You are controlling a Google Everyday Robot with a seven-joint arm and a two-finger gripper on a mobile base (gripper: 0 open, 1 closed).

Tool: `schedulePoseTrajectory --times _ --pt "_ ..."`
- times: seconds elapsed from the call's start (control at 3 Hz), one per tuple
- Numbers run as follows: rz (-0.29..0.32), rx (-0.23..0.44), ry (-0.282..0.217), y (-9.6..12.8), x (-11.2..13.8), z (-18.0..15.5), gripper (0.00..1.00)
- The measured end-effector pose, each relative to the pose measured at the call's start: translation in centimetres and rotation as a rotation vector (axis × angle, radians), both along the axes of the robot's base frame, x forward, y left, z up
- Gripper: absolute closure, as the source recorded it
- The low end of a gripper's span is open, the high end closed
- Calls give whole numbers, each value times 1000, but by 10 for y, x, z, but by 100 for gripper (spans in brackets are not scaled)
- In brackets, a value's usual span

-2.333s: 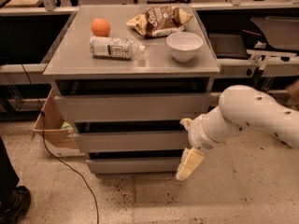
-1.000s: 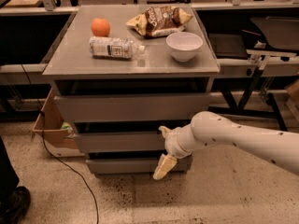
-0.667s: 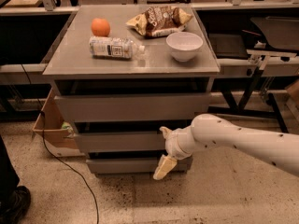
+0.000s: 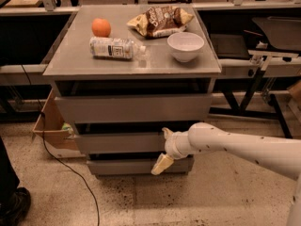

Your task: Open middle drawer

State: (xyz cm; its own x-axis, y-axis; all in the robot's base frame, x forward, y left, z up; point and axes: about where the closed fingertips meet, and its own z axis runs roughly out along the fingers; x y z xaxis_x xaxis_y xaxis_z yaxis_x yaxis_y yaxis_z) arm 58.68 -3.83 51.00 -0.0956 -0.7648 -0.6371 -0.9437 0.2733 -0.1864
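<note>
The middle drawer (image 4: 120, 143) is the medium-height grey front between the taller top front (image 4: 131, 108) and the slim bottom front (image 4: 124, 166) of the grey cabinet. None of its interior shows. My gripper (image 4: 160, 151) is at the right part of the middle drawer's front and is open. One cream finger (image 4: 166, 132) reaches up at the drawer's top edge. The other finger (image 4: 161, 164) hangs down over the bottom front. My white arm (image 4: 235, 147) comes in from the right.
On the cabinet top (image 4: 70, 62) lie an orange (image 4: 101, 27), a plastic bottle on its side (image 4: 115, 47), a chip bag (image 4: 161, 20) and a white bowl (image 4: 186, 46). A cardboard box (image 4: 51, 126) and a black cable (image 4: 70, 171) are at the left. A shoe (image 4: 11, 206) is at the bottom left.
My arm and gripper have moved left along the drawer fronts, from the cabinet's right edge to the middle drawer's front. In the last second they have moved.
</note>
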Motion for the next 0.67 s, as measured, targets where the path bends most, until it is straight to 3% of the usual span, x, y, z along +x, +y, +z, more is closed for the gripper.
schedulePoseTrajectory --times 0.67 --pt "-29 19 -19 0 43 -51 0"
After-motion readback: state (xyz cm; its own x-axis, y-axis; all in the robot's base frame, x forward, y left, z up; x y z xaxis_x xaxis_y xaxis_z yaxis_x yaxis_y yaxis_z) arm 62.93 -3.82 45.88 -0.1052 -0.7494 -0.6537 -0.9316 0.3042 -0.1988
